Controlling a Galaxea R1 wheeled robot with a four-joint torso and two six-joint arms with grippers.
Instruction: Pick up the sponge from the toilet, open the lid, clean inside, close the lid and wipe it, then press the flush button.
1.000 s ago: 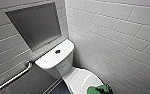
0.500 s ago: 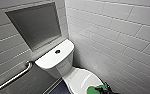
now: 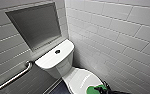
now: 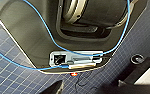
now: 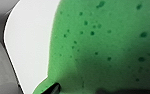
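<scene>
The white toilet (image 3: 56, 60) stands in the corner, with the dark flush button (image 3: 57, 51) in the middle of its tank top. The oval lid (image 3: 82, 79) is down. On the lid's near end lies the green sponge (image 3: 92, 90). My right gripper (image 3: 101, 88) sits right at the sponge's edge, jaws open. In the right wrist view the sponge (image 5: 103, 47) is very close, with the white lid (image 5: 28, 47) beside it and one dark fingertip (image 5: 53, 88) touching the sponge. My left gripper (image 4: 88, 88) hangs open over the blue tiled floor.
A metal grab bar (image 3: 13, 78) runs along the left wall below a recessed grey niche (image 3: 33, 25). A white tiled wall (image 3: 121, 45) stands close on the right of the toilet. The robot's base with a blue cable (image 4: 73, 50) is under the left wrist.
</scene>
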